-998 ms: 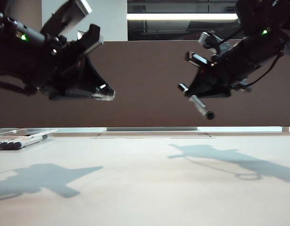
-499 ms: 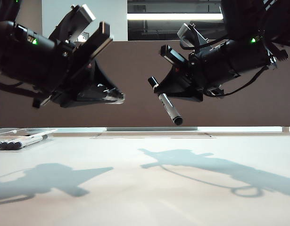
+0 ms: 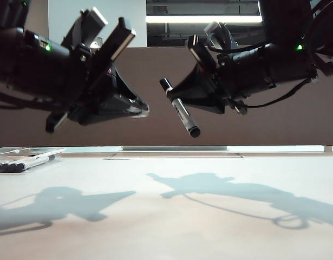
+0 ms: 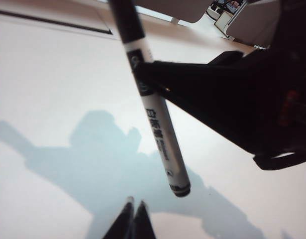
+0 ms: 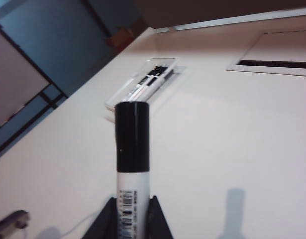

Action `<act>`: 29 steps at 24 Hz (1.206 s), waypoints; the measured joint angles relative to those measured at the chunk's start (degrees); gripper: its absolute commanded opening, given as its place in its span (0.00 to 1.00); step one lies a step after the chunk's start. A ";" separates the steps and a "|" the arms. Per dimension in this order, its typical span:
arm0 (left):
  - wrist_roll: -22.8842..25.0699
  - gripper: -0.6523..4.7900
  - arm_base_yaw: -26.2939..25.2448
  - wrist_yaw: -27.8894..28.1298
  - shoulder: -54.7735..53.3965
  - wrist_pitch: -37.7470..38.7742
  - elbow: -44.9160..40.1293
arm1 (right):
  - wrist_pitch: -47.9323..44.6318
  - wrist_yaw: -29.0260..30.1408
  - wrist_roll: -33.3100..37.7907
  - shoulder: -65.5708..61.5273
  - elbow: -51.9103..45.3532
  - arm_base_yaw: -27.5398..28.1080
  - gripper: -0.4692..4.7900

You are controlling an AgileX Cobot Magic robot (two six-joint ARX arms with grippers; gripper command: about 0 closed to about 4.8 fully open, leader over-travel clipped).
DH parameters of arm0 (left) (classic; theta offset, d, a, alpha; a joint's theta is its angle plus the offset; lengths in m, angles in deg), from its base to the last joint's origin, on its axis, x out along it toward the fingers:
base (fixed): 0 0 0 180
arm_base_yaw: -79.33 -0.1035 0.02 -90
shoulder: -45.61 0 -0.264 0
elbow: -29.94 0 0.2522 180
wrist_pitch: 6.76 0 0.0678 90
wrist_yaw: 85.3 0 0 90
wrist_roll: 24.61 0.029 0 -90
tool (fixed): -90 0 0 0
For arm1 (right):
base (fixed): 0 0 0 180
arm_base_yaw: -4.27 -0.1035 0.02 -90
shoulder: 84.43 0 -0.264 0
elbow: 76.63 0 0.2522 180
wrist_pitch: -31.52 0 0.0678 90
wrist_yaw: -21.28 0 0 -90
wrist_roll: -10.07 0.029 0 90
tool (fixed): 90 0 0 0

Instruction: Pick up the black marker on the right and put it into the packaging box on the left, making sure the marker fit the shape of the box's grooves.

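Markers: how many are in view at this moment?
At least 5: one black marker held aloft in the right gripper, near the shut left gripper; about four in the packaging box at far left, where others may be hidden.

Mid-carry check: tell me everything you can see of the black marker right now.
The marker is slim, with a white barrel carrying dark print and a barcode, a long black cap and a black end plug. It looks like smooth plastic, capped and intact. The right claw is shut on its barrel, holding it in the air well above the table, tilted steeply, lower end toward the table. Only the right claw's fingers touch it. The shut left claw is beside it, apart.
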 measured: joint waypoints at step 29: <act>-8.31 0.61 4.55 -0.02 -9.92 -10.58 0.11 | -1.40 7.48 1.14 -2.34 0.02 -4.28 0.08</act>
